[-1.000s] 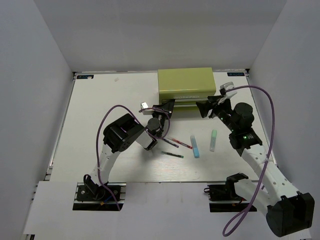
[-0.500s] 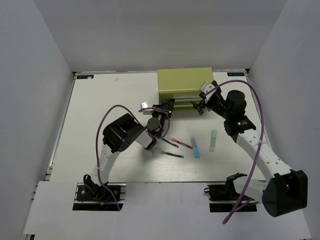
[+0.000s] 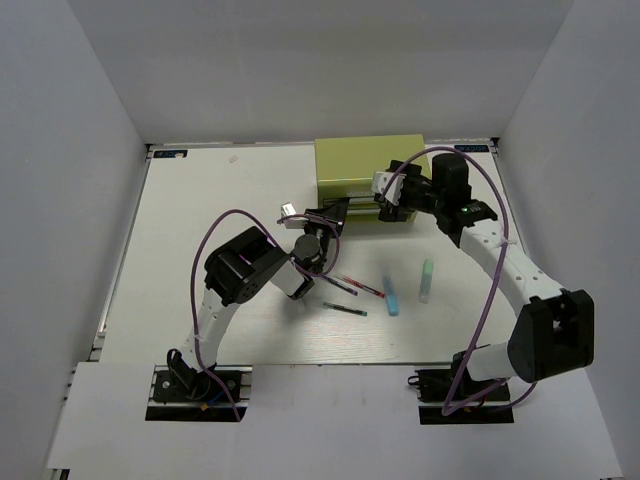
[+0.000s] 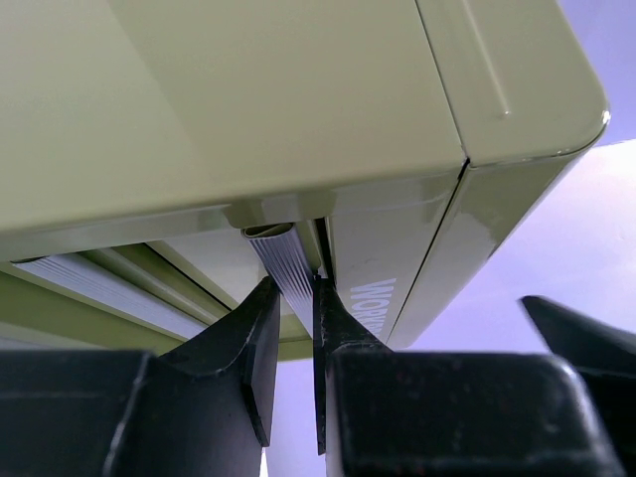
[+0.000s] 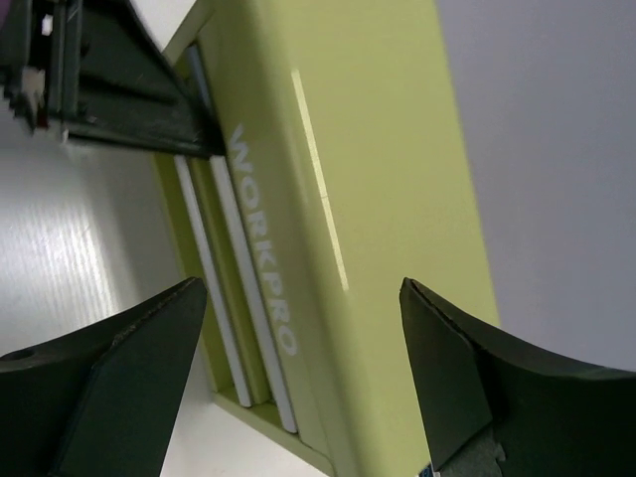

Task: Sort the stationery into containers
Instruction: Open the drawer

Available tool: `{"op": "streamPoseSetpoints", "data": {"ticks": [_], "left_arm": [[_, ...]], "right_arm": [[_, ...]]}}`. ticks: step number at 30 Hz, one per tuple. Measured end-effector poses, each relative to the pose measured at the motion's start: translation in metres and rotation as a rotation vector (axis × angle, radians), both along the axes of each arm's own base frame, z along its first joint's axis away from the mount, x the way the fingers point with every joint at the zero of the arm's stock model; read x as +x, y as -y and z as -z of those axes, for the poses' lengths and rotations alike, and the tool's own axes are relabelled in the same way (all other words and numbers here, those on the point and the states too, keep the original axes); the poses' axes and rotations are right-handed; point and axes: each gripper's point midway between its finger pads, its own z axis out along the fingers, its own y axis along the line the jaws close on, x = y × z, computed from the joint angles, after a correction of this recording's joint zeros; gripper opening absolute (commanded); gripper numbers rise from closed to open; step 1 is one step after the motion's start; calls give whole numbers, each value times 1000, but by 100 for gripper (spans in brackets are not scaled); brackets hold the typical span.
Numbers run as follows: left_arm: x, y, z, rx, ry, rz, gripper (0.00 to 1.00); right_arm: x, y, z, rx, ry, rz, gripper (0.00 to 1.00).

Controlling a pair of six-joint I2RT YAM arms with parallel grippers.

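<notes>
Glossy yellow-green painted metal chest, ribbed silvery drawer handle, matt white table

1. Overhead view: bright, even, diffuse light. The table reads white without glare, and there are faint soft shadows beside my arms. Focus is sharp throughout.
2. Left wrist view: the tool chest is evenly lit, with a small highlight at 2 o'clock. The drawer handle shows a ribbed sheen. My left fingers, at 6 o'clock, are near-black with detail lost. There is a violet cast at 3 o'clock.
3. Right wrist view: a pale streak runs down the chest lid. My right fingers, at 7 and 5 o'clock, are dark and soft-edged. The table is a shaded grey at 9 o'clock.
</notes>
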Motion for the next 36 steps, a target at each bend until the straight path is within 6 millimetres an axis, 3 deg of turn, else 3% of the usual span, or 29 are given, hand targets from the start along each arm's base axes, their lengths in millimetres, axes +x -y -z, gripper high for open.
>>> {"op": "streamPoseSetpoints", "data": {"ticks": [7,13,17,21,26,36], "left_arm": [[0,0,0,0,0,0,0],[0,0,0,0,0,0,0],[0,0,0,1,0,-1,0],[0,0,0,4,1,-1,0],[0,-2,-2,0,7,-5,0],[-2,-1,-2,1,6,-5,0]], "right_arm": [[6,0,28,-79,-14,-36,84],[19,-1,34,-96,14,-26,84],[30,-1,39,-114,19,-14,75],[49,-4,33,-115,46,1,64],[59,-5,33,-119,42,14,59],[60,-4,32,-119,32,23,52]]}}
